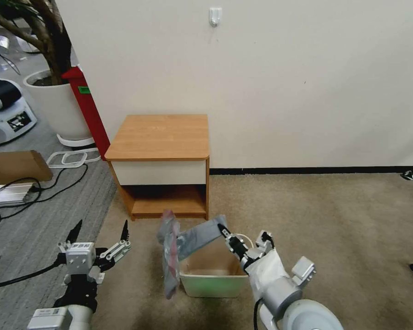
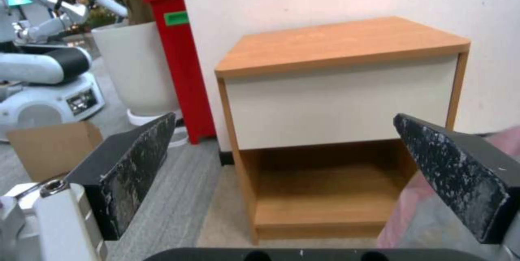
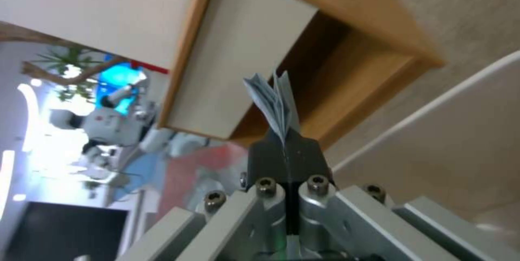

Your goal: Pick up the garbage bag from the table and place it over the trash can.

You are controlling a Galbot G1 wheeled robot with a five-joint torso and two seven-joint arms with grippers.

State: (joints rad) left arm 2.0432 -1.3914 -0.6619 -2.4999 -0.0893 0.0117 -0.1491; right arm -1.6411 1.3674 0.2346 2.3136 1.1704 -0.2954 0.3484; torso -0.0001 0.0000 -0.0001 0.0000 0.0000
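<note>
1. The right gripper (image 1: 223,229), lower centre of the head view, is clenched on an edge of the garbage bag (image 1: 195,239). In the right wrist view its dark fingers (image 3: 284,159) are pressed together with a pleated grey fold of the bag (image 3: 274,100) sticking out between them.
2. The bag hangs above the trash can (image 1: 213,283): a grey band runs from the right gripper toward the left, and a crumpled portion with a pinkish edge droops over the can's left rim and down its outer side.
3. The trash can stands on the beige carpet (image 1: 335,220) at lower centre of the head view, in front of the table (image 1: 160,136). Its right and near rim are uncovered and its inside is visible.
4. The table is at centre frame against the white wall (image 1: 284,68); its top carries nothing.
5. The left gripper (image 1: 98,231), lower left of the head view, is released, fingers spread wide, holding nothing, well apart from the bag. The left wrist view shows its two dark fingers (image 2: 135,163) parted, with the table (image 2: 341,102) between them farther off.
6. Upper left of the head view: a white plant pot (image 1: 55,105) and a red panel (image 1: 88,110).
</note>
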